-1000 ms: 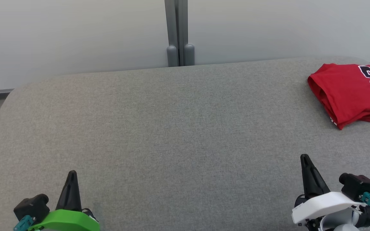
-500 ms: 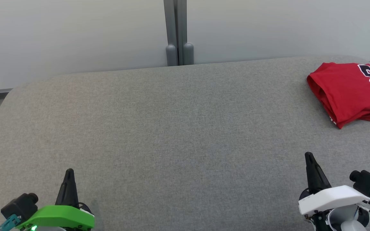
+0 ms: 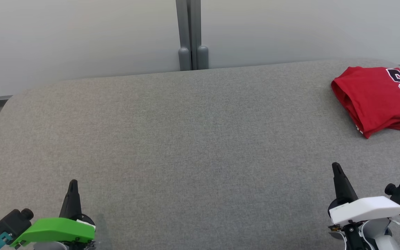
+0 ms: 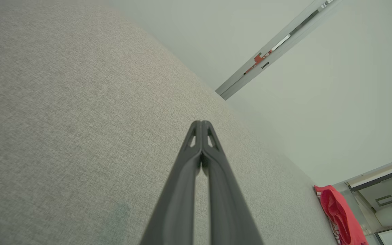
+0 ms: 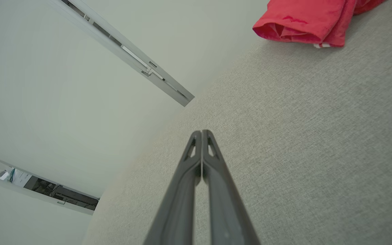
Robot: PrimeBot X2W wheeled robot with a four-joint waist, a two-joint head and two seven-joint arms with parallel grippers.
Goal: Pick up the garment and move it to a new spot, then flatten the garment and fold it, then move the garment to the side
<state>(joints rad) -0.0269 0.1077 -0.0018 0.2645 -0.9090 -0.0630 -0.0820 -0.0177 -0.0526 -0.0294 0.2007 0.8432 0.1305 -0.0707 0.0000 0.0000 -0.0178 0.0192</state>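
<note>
The garment (image 3: 380, 97) is a red jersey with dark numerals, folded into a compact bundle at the far right of the grey table (image 3: 193, 139). It appears small at the lower right of the left wrist view (image 4: 339, 214) and at the top of the right wrist view (image 5: 305, 20). My left gripper (image 3: 73, 183) sits at the near left edge, shut, tips together (image 4: 201, 123), nothing held. My right gripper (image 3: 335, 166) is at the near right, shut and empty (image 5: 201, 132), well short of the garment.
A pale wall with a grey vertical post (image 3: 190, 34) stands behind the table's far edge. The table's corners are rounded, and the garment lies close to the right edge.
Both grippers have shifted slightly toward the far edge and outward. The garment has not moved on the table; the view shifted a little.
</note>
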